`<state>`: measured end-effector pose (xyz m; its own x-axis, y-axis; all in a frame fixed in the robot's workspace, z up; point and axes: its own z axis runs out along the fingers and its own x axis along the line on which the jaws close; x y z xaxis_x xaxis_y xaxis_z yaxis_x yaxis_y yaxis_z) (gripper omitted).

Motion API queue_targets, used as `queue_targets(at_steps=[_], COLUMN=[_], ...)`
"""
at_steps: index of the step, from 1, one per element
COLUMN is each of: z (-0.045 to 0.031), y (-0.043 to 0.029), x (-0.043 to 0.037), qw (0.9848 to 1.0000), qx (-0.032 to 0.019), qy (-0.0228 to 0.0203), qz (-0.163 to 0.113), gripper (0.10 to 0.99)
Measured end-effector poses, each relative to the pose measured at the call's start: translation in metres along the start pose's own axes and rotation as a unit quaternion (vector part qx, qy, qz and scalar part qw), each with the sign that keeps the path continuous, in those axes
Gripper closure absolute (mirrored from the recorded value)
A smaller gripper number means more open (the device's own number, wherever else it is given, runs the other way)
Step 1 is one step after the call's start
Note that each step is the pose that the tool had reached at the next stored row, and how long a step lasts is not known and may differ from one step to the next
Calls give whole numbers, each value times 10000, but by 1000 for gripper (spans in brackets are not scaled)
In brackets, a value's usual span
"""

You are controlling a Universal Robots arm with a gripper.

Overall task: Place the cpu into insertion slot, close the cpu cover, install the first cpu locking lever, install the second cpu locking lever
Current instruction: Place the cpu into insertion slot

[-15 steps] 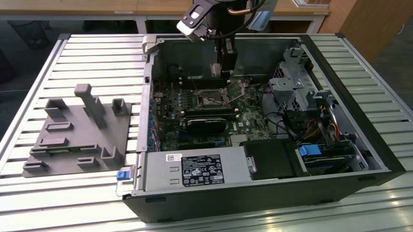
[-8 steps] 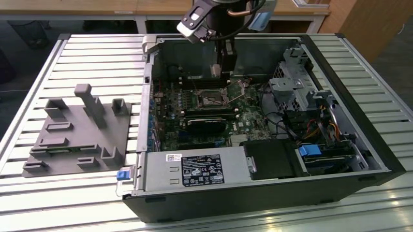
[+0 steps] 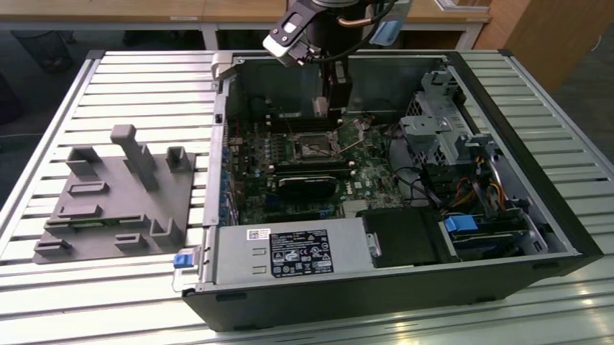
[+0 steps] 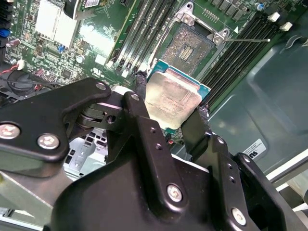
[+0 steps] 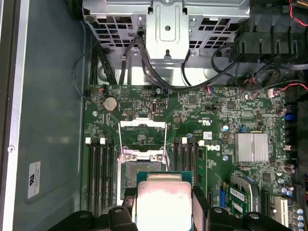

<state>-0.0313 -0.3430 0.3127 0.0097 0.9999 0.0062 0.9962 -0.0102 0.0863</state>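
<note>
Your tool [image 4: 171,96] is clamped on the cpu [image 4: 173,108]: its two black fingers [image 4: 139,103] press on opposite edges of the chip, whose silvery top faces the camera in both wrist views. You hold the cpu above the insertion slot [image 4: 190,45] and apart from it, overlapping one edge of the slot in the first wrist view. The slot's dull pin-grid centre lies bare. The cpu cover [image 5: 142,123] is swung open, lying just beside the slot on the side away from the cpu. A thin metal rod [image 4: 245,41] juts out from one corner of the slot. Long black memory slots [image 5: 101,173] run along both sides of it.

In the exterior view, the tool [image 3: 329,100] reaches down into the open computer case [image 3: 537,215] just beyond the slot [image 3: 312,144]. A grey fixture [image 3: 115,194] sits on the slatted surface [image 3: 144,79], well apart from the slot, to the exterior view's left.
</note>
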Motion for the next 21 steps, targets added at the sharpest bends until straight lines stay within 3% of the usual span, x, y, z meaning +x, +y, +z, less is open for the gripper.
queue_targets(at_steps=[21], z=[67], y=[-6], x=[0], qw=[10000], qx=[0], qy=[0], qz=[0], gripper=[545])
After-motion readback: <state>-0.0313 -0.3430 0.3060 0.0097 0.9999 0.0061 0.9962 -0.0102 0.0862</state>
